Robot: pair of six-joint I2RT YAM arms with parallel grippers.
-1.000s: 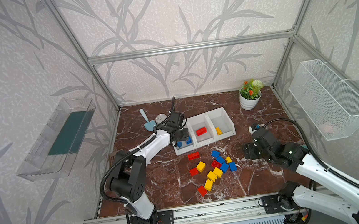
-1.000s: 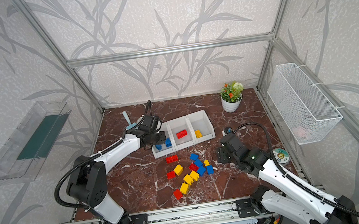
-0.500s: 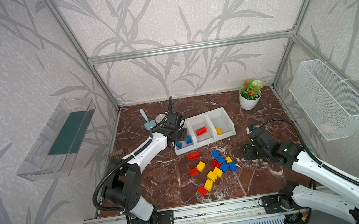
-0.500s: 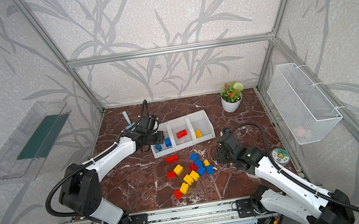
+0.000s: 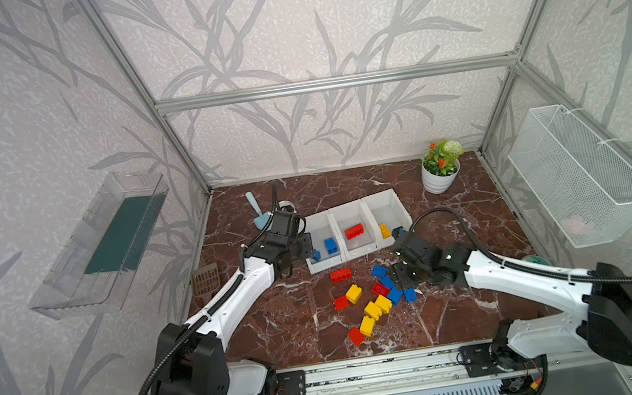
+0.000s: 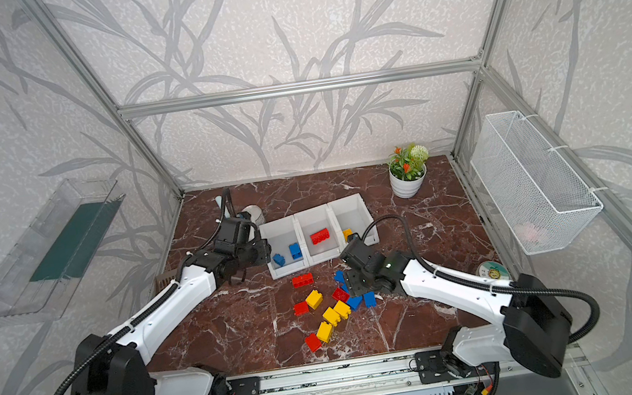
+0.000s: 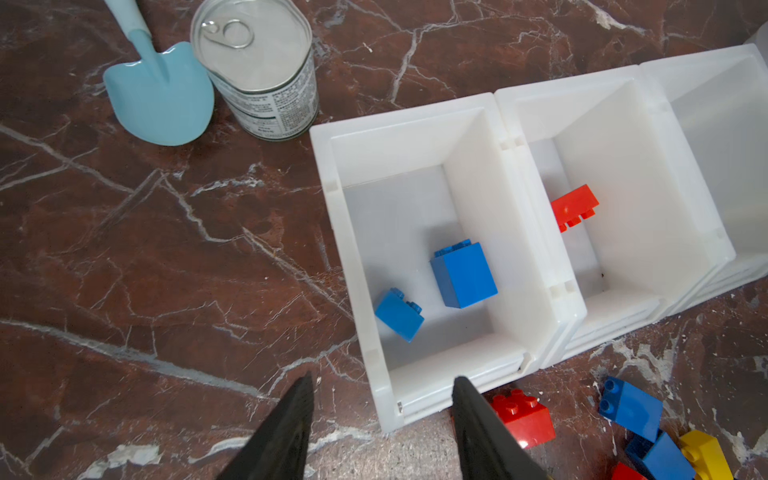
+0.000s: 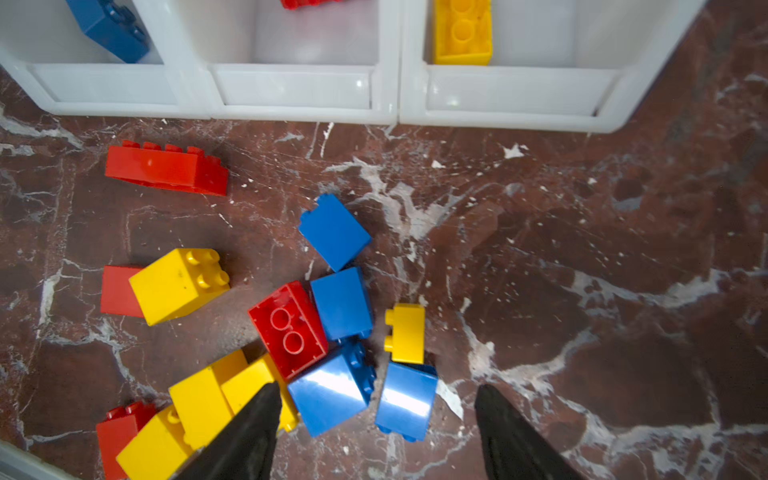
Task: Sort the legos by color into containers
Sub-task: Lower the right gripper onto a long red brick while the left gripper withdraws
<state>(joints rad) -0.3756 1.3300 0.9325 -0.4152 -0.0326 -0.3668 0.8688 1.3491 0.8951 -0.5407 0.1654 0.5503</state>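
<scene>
**Now both sets of jaws are open and empty**

The left gripper (image 7: 383, 376) has its jaws apart with nothing in them. Right ahead of them sits the nearest of the white containers (image 7: 415, 120), with two blue legos (image 7: 463, 276) inside. The right gripper (image 8: 378, 385) has its jaws wide apart too and holds nothing. A loose blue brick (image 8: 405, 399) lies on the table (image 8: 582, 249) between them, and the other loose legos (image 8: 289, 328) lie beside it.

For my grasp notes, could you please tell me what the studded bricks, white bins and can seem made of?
The red, blue and yellow studded bricks look like hard glossy plastic: glare on their faces. The three joined white bins seem moulded plastic, smooth with soft glare. The silver pull-tab can looks metal: shiny lid; its printed label may be paper.
</scene>
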